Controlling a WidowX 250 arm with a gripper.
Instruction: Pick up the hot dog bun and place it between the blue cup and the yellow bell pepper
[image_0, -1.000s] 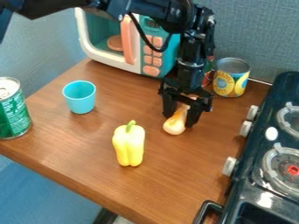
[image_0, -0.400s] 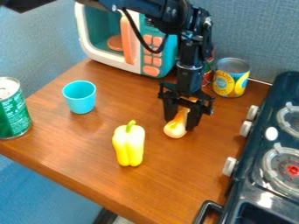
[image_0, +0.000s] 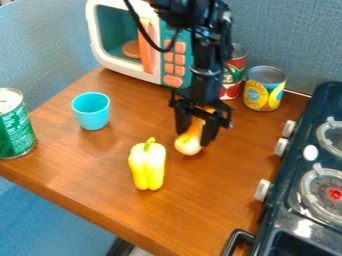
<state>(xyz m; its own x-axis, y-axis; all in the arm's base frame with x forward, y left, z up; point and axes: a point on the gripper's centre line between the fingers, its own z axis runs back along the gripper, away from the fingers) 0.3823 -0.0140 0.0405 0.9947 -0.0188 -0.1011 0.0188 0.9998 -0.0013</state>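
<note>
Just right of the middle of the camera view, my gripper (image_0: 194, 141) hangs down over the brown counter, shut on an orange and cream object (image_0: 188, 144). The object's rounded pale end sticks out below and to the left of the fingers, and its upper part lies partly hidden between them. A yellow bell pepper (image_0: 147, 165) with a green stem stands on the counter to the lower left of the gripper, apart from it.
A blue cup (image_0: 91, 111) and a green can (image_0: 15, 125) stand at the left. Behind are a toy microwave (image_0: 127, 37), a red and green can (image_0: 233, 75) and a yellow can (image_0: 264, 90). A dark toy stove (image_0: 294, 200) bounds the right side.
The gripper has shifted left with the object in it, after dipping slightly toward the front. More of the red and green can behind the arm now shows.
</note>
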